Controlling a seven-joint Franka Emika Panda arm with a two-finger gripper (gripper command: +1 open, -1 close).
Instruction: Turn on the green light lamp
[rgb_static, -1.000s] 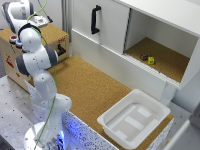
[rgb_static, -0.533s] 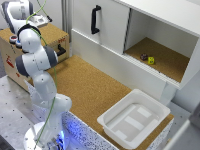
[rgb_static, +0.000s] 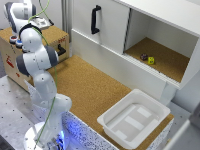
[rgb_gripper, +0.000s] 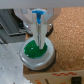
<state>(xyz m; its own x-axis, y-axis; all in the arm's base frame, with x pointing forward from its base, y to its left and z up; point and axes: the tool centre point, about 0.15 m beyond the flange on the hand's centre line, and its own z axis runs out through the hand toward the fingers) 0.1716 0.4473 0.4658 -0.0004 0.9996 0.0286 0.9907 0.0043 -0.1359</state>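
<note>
My fingers (rgb_gripper: 38, 30) are pressed together into one narrow blue-and-white tip, and that tip is right over the green top of the green light lamp (rgb_gripper: 36, 52), seen from my wrist camera. The lamp's pale silvery rim rings the green cap all the way round, and the lamp sits on a wooden box (rgb_gripper: 59, 74) whose edge shows just beside it, with the cork-covered counter (rgb_gripper: 67, 35) beyond.

From the exterior view, my arm (rgb_static: 36, 57) rises from its base on the exterior view's left and bends back over the wooden box (rgb_static: 10, 62) that stands at the counter's far left end. My wrist hangs over the box top; the lamp itself is hidden there behind my arm, so I cannot pick it out in that view.

Further along the cork counter (rgb_static: 90, 87) a white plastic tub (rgb_static: 134, 120) sits near the front edge on the exterior view's right. Behind the counter stands a white cabinet (rgb_static: 110, 30) with a black handle (rgb_static: 95, 19) on its shut door; its other compartment is open, and two small things, one dark (rgb_static: 143, 57) and one yellow (rgb_static: 151, 60), lie just beside each other on its cork floor
</note>
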